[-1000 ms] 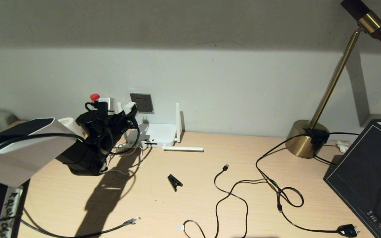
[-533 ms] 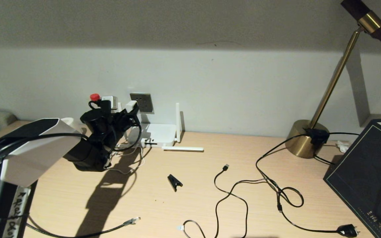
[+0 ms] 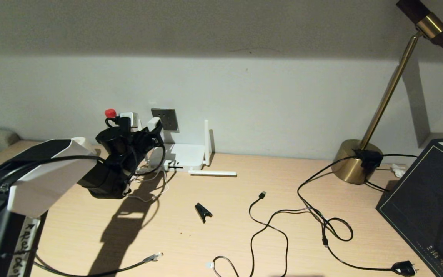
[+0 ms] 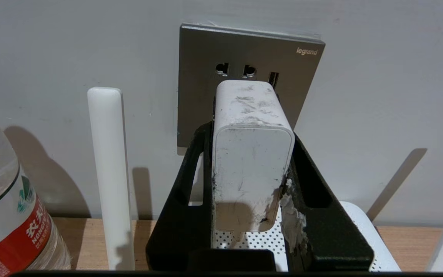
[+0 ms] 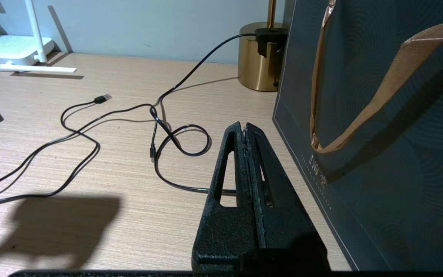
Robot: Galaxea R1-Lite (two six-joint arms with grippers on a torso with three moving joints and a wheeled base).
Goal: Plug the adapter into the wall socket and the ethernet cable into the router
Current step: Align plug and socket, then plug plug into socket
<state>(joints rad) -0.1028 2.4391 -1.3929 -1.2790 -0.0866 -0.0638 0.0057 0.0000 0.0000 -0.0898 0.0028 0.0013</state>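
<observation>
The left pincer (image 4: 252,169) is clamped on the sides of the adapter (image 4: 251,154), holding it level with its front against the lower part of the socket (image 4: 206,77) so the pins can go straight in; whether it is seated is hidden. The right pincer (image 5: 246,132) rests pressed together, parked above the surface (image 5: 129,192) beside a dark bag (image 5: 379,154). The ethernet cable (image 3: 144,261) lies loose at the near edge, well apart from the router (image 3: 183,156).

- The grey wall socket (image 4: 244,77) is showing the brand "legrand" in small pale letters at one upper corner.
- The water bottle (image 4: 10,215) is wearing a red label with white Chinese characters and Latin letters, too partial to read.
</observation>
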